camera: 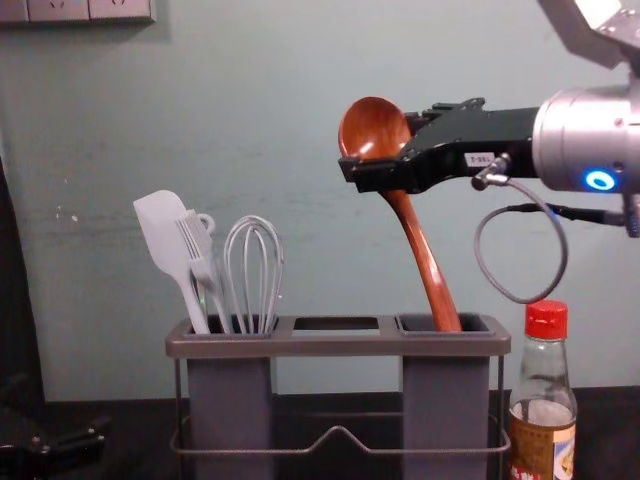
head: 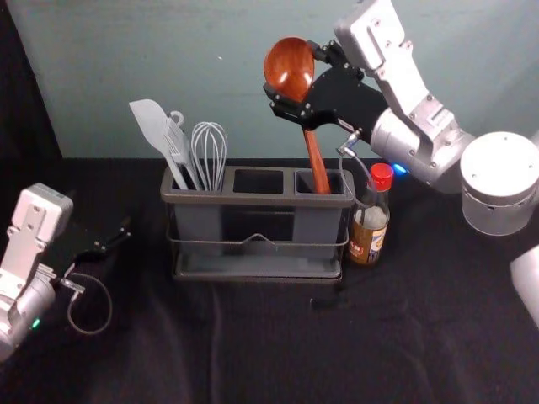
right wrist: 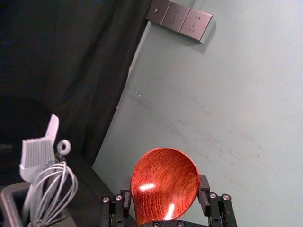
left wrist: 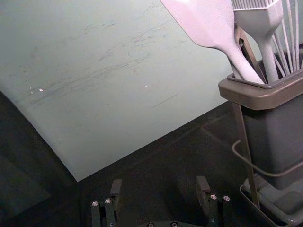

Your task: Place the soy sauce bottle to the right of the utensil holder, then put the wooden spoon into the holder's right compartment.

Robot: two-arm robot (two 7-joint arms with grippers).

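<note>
The wooden spoon (head: 287, 71) stands tilted above the utensil holder (head: 257, 199), its handle reaching down into the right compartment. My right gripper (head: 292, 74) is shut on the spoon's bowl, one finger on each side. In the right wrist view the bowl (right wrist: 164, 184) sits between the fingertips of my right gripper (right wrist: 165, 191). The soy sauce bottle (head: 370, 220) stands upright just right of the holder. My left gripper (head: 114, 240) is low at the left of the holder; in the left wrist view, my left gripper (left wrist: 160, 191) is open with nothing between its fingers.
A spatula (camera: 165, 240), a brush (camera: 203, 262) and a whisk (camera: 253, 275) stand in the holder's left compartment. The wall (camera: 300, 190) rises behind the holder. Black cloth (head: 253, 353) covers the table in front.
</note>
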